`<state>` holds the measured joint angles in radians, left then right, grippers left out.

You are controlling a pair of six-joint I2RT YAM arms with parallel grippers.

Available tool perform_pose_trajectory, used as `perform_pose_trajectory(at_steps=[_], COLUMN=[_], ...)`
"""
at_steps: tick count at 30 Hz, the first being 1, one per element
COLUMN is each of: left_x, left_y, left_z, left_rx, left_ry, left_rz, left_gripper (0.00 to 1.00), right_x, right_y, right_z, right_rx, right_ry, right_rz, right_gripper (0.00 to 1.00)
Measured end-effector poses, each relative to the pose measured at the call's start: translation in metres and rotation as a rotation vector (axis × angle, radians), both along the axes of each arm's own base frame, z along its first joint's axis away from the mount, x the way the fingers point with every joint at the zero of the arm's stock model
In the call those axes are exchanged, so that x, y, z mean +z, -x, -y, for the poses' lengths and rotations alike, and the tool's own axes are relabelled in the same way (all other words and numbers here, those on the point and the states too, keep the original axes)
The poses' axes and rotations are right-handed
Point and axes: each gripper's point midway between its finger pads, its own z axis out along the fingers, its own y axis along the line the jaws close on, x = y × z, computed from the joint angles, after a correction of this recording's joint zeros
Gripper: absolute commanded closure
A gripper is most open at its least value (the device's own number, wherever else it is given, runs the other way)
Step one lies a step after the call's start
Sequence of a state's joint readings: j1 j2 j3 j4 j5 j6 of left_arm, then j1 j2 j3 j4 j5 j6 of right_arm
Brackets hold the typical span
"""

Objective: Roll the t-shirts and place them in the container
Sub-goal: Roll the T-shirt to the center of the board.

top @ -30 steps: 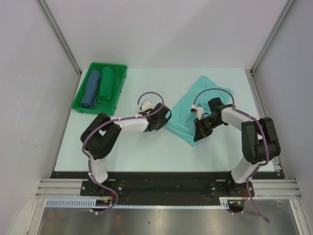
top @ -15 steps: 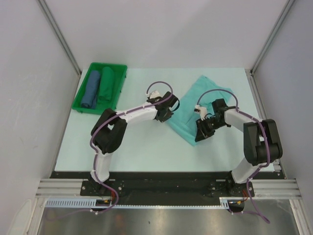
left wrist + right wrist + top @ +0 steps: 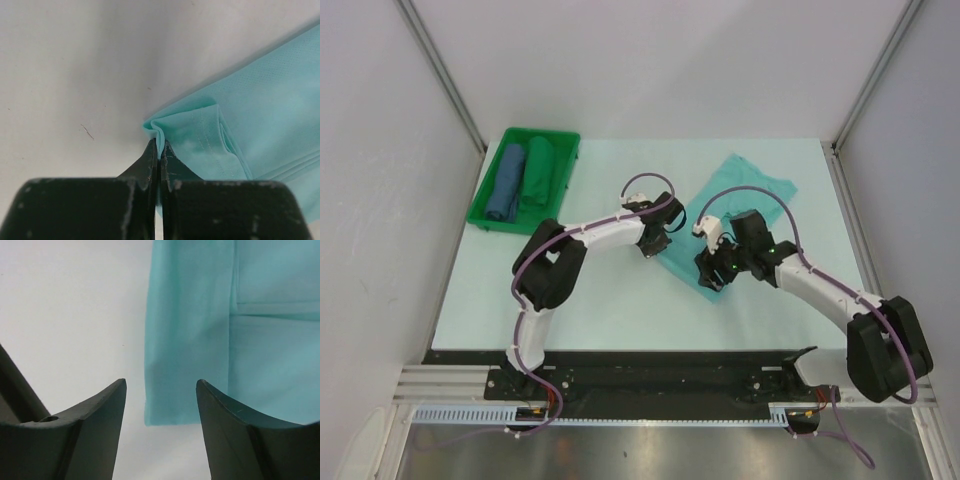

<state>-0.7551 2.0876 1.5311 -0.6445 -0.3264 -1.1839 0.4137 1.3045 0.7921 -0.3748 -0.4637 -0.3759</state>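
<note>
The left arm rises from its base at the near edge into a sharply folded elbow. From there its pale forearm stretches right and away toward the middle of the table, with the wrist bent down and a purple cable looping above it. The left pincer sits at the left edge of the t-shirt. In the left wrist view, the left pincer has its two dark fingers pressed together on a small raised pleat of the t-shirt at the folded corner, so it is gripping the cloth.

The right arm's elbow is low by the near right corner of the table, and its long forearm reaches left and away to the near end of the cloth. The right pincer points down there. In the right wrist view, the right pincer has its fingers spread wide and holds nothing. The lower corner of the t-shirt lies beneath the gap and the right finger. Whether the tips touch the cloth cannot be told.

The t-shirt is folded into a long band, lying flat and slantwise from the far right of the table toward its middle.

A green tray stands at the far left corner, well apart from both pincers. It holds a blue roll and a dark green roll, side by side and touching.
</note>
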Motion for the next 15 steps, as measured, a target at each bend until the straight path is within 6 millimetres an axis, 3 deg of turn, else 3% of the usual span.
perform_pose_trajectory(at_steps=[6, 15], left_x=[0.0, 0.0], left_y=[0.001, 0.0], left_z=[0.0, 0.001], left_rx=[-0.005, -0.008], left_ry=[0.003, 0.014], left_rz=[-0.007, -0.015], left_gripper=[1.0, 1.0], right_x=[-0.018, -0.046], right_y=[0.002, 0.008], right_z=[-0.009, -0.014], right_rx=[0.013, 0.031], right_ry=[0.125, 0.25], right_rz=[0.063, 0.067], right_gripper=[0.32, 0.34])
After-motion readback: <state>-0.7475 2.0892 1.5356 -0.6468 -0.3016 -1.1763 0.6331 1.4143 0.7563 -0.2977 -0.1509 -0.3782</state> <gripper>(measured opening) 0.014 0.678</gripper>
